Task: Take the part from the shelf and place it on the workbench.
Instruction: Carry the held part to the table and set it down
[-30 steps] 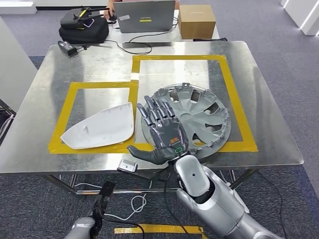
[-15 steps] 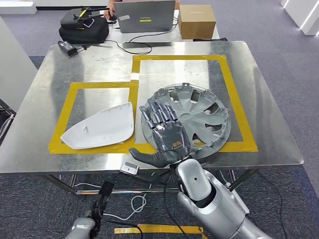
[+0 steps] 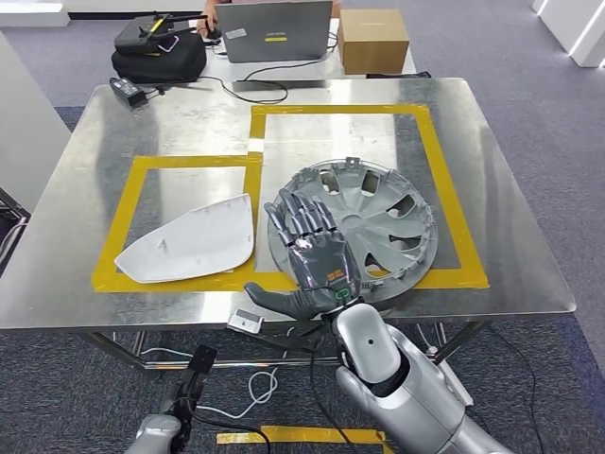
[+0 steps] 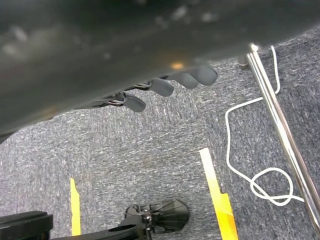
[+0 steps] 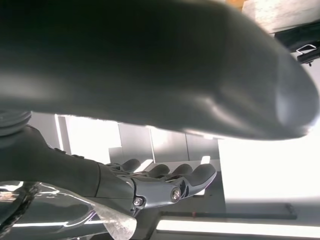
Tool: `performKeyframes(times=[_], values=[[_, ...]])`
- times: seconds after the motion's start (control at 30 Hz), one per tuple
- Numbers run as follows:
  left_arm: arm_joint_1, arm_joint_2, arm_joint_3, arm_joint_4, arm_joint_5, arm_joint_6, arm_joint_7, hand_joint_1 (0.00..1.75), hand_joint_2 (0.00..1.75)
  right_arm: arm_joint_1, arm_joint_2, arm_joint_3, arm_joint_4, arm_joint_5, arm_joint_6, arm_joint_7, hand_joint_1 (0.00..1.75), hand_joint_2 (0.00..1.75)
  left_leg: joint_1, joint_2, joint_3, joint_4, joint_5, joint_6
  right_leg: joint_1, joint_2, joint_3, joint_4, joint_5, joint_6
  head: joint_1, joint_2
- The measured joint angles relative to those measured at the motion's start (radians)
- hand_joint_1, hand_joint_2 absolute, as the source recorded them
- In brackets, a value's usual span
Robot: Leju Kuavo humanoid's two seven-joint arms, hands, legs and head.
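Right hand: we see our right hand (image 3: pixel 314 257) at lower centre of the head view, fingers spread flat, holding nothing, lying over the near-left edge of the wheel cover (image 3: pixel 371 222).
Wheel cover: it lies flat on the metal table (image 3: pixel 499 236), inside the right-hand yellow tape frame (image 3: pixel 442 180), centre-right of the frame.
White panel: a white part (image 3: pixel 193 241) lies in the left tape frame, just beside the wheel cover.
Left hand: our left hand (image 4: pixel 166 85) hangs low over the carpet (image 4: pixel 151 150); its fingers look loosely apart around nothing.
Far edge: a laptop (image 3: pixel 274 30), black bag (image 3: pixel 158 52) and cardboard box (image 3: pixel 372 40) sit at the top.
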Motion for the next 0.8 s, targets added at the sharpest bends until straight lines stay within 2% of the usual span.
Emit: performKeyframes(times=[0.47, 0.53, 0.63, 0.7, 0.77, 0.8], values=[[0.008, -0.001, -0.032, -0.004, 0.011, 0.012, -0.009, 0.0, 0.0, 0.013, -0.001, 0.016, -0.011, 0.0, -0.027, 0.013, 0.0, 0.0, 0.0, 0.0, 0.0, 0.0, 0.0, 0.0, 0.0, 0.0, 0.0, 0.0, 0.0, 0.0, 0.0, 0.0], [0.01, -0.001, -0.039, -0.004, 0.019, 0.014, -0.014, 0.0, 0.0, 0.018, -0.002, 0.019, -0.015, 0.0, -0.032, 0.011, 0.0, 0.0, -0.002, 0.0, -0.001, 0.004, -0.002, 0.007, -0.003, 0.0, 0.002, -0.004, 0.003, 0.006, 0.0, 0.0], [0.015, -0.001, -0.048, -0.004, 0.039, 0.016, -0.028, 0.0, 0.0, 0.027, -0.003, 0.022, -0.027, 0.0, -0.038, -0.001, 0.0, 0.0, -0.001, 0.001, 0.011, -0.019, 0.01, 0.027, -0.005, 0.001, 0.005, -0.012, 0.002, 0.02, 0.0, 0.0], [0.015, -0.001, -0.053, -0.004, 0.049, 0.018, -0.032, 0.0, 0.0, 0.031, -0.005, 0.022, -0.032, 0.0, -0.042, -0.007, 0.0, 0.0, 0.005, 0.005, 0.022, -0.044, 0.024, 0.035, -0.003, 0.005, -0.019, 0.04, -0.039, 0.021, 0.003, 0.0], [0.017, -0.001, -0.058, -0.004, 0.055, 0.018, -0.033, 0.0, 0.0, 0.038, -0.01, 0.022, -0.033, 0.0, -0.044, -0.01, 0.0, 0.0, 0.005, 0.006, 0.022, -0.048, 0.027, 0.037, -0.005, 0.009, -0.076, 0.169, -0.105, 0.024, 0.007, 0.0], [0.018, -0.001, -0.061, -0.004, 0.058, 0.019, -0.033, 0.0, 0.0, 0.042, -0.012, 0.022, -0.033, 0.0, -0.044, -0.011, 0.0, 0.0, 0.005, 0.006, 0.02, -0.047, 0.028, 0.036, -0.006, 0.009, -0.103, 0.228, -0.125, 0.027, 0.008, 0.0]])
